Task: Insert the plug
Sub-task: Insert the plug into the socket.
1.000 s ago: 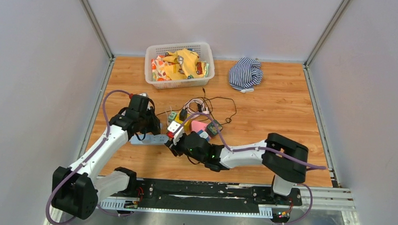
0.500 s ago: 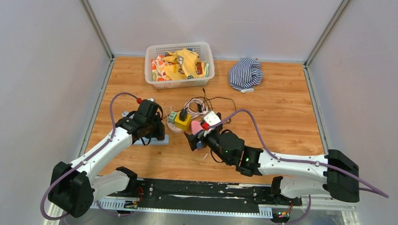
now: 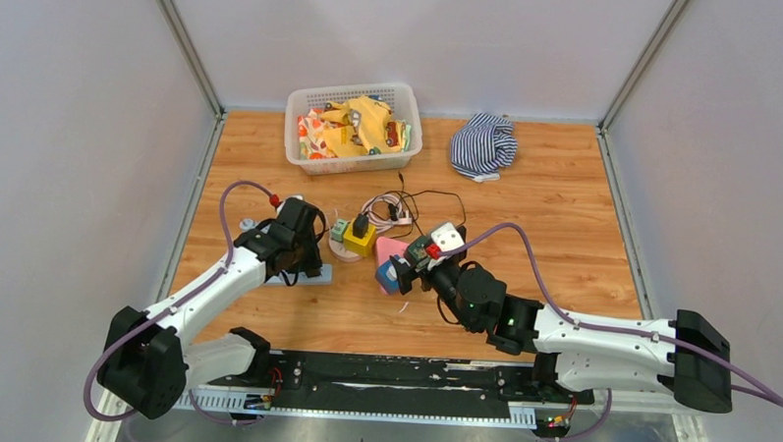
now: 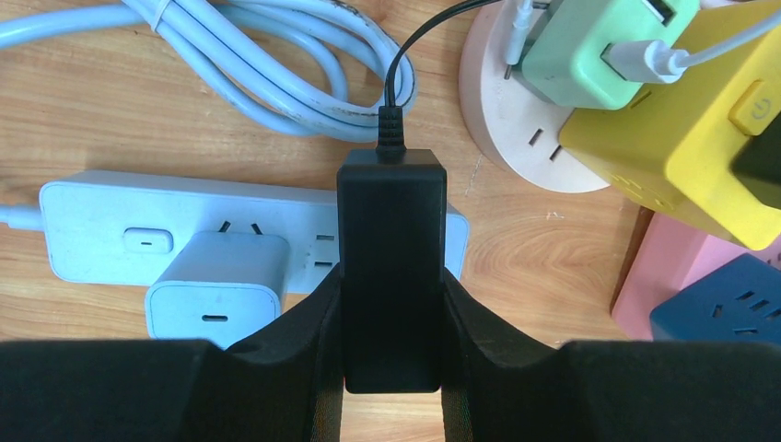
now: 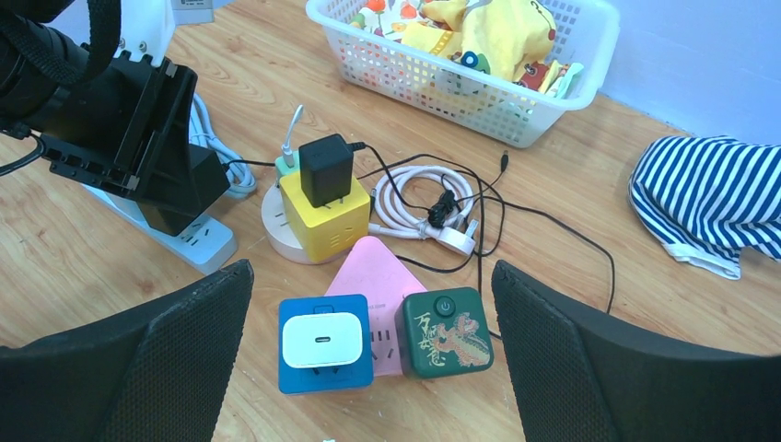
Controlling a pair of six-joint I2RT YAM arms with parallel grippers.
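Wooden table [image 3: 565, 217]. White plastic mesh basket [image 3: 350, 166] at far edge, left of centre. Blue-and-white striped cloth [image 3: 483, 146] bunched near far edge, right of centre. Pale blue power strip [image 4: 101, 230] flat toward left edge; coiled pale blue cable [image 4: 267, 55] just beyond it. Mid-table: round pinkish socket disc [image 4: 502, 120], pink triangular socket block [image 5: 368, 267], with blue cube socket [image 5: 327, 379] and dark green cube socket [image 5: 447, 331] touching its near side. White coiled cable [image 5: 414, 207] and thin black cable [image 5: 553, 221] loose between cluster and basket.

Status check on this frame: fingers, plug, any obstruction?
Left fingers shut on black adapter, at end of power strip; seating unclear. Right fingers open, empty, over blue cube socket. White charger fills neighbouring strip socket.
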